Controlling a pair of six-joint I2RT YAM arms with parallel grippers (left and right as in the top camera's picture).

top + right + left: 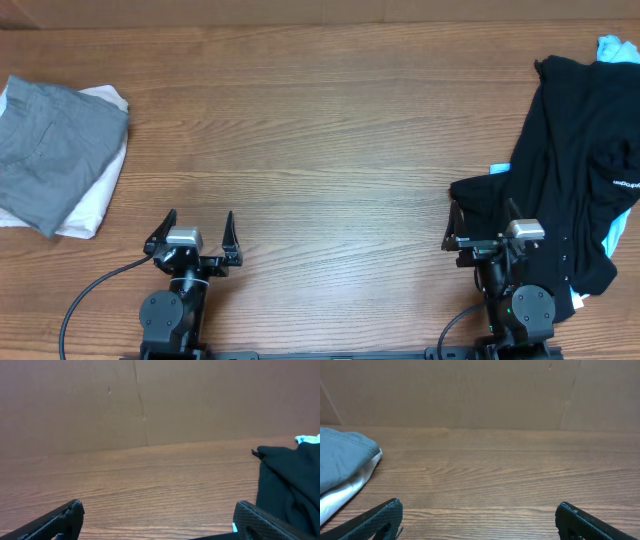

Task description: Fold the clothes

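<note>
Folded mid-grey shorts (45, 150) lie on folded cream-white shorts (98, 195) at the table's far left; both also show in the left wrist view, grey (340, 457) over cream-white (340, 497). A crumpled black garment (575, 170) lies in a heap at the right, over a light-blue garment (615, 47). It shows in the right wrist view (290, 485). My left gripper (195, 235) is open and empty at the near edge (480, 515). My right gripper (480, 232) is open and empty (160, 515) above the black garment's edge.
The wooden table (320, 130) stretches between the two piles. A brown cardboard wall (480, 390) stands along the far edge, also in the right wrist view (150, 400). Black cables (90, 300) run from the arm bases at the near edge.
</note>
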